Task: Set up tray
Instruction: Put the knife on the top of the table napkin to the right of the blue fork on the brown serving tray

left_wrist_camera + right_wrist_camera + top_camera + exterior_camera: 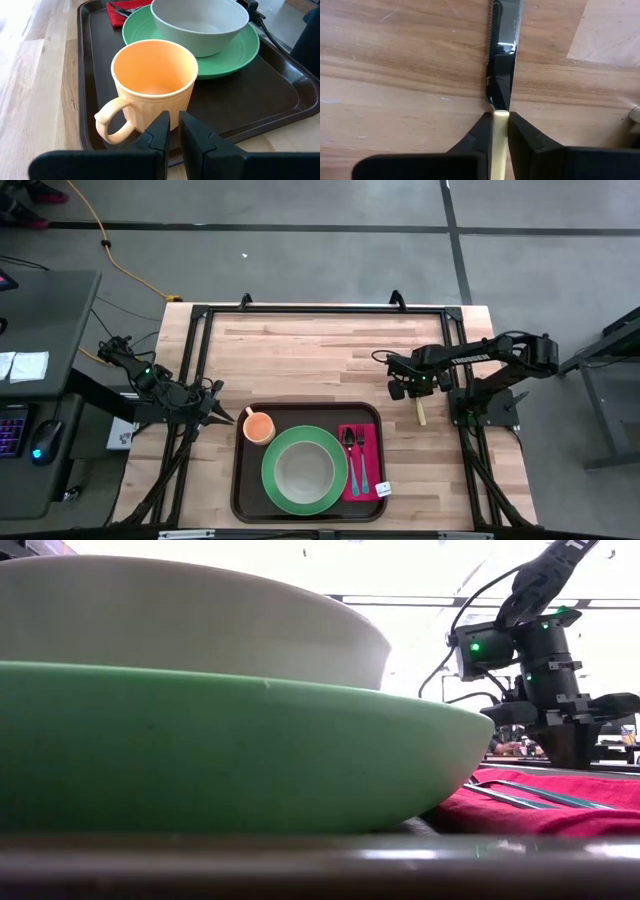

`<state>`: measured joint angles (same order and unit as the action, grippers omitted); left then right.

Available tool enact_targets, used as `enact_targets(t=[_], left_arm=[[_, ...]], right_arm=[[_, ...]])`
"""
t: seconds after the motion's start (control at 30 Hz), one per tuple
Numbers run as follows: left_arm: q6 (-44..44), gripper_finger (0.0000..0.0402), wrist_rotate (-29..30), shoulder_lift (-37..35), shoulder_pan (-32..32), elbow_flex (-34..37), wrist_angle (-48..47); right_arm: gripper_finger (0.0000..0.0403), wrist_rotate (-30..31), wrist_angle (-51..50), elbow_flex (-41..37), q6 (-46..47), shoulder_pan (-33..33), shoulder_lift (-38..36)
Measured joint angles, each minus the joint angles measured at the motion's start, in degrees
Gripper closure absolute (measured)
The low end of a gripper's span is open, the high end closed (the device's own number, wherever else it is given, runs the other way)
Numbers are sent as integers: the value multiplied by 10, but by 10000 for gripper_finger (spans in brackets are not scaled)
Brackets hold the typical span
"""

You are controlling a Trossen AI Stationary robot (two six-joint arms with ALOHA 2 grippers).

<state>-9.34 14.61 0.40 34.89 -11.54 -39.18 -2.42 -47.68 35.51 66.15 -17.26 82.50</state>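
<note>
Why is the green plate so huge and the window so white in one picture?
In the low view the green plate and bowl sit right by the camera, so they fill the picture; the bright room behind washes out to white. In the right wrist view, the knife blade shows glare.

Even, bright light falls from overhead. In the low view the room behind is blown out white and the near green plate point(230, 750) looks soft; the knife point(503, 45) blade shows glare.

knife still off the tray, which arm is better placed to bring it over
Right. Its hand is shut on the knife handle on the table beside the tray. The left hand sits part open and empty by the mug.
</note>
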Motion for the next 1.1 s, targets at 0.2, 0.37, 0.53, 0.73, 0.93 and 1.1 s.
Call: enact_targets(t=[0.2,0.37,0.53,0.73,0.93,1.1], left_arm=[[0,330,-1,0,0,0,0],[0,330,-1,0,0,0,0],[0,330,-1,0,0,0,0],[0,330,-1,0,0,0,0],[0,330,1,0,0,0,0],[0,330,1,0,0,0,0]], right_arm=[[372,-3,0,0,-2,0,0],[370,-12,-1,0,-2,0,0],[377,-16,-1,0,-2,0,0],[370,-18,-2,-1,5,0,-8],[375,-21,-2,-2,9,0,-14],[376,-21,-2,-2,14,8,-14]])
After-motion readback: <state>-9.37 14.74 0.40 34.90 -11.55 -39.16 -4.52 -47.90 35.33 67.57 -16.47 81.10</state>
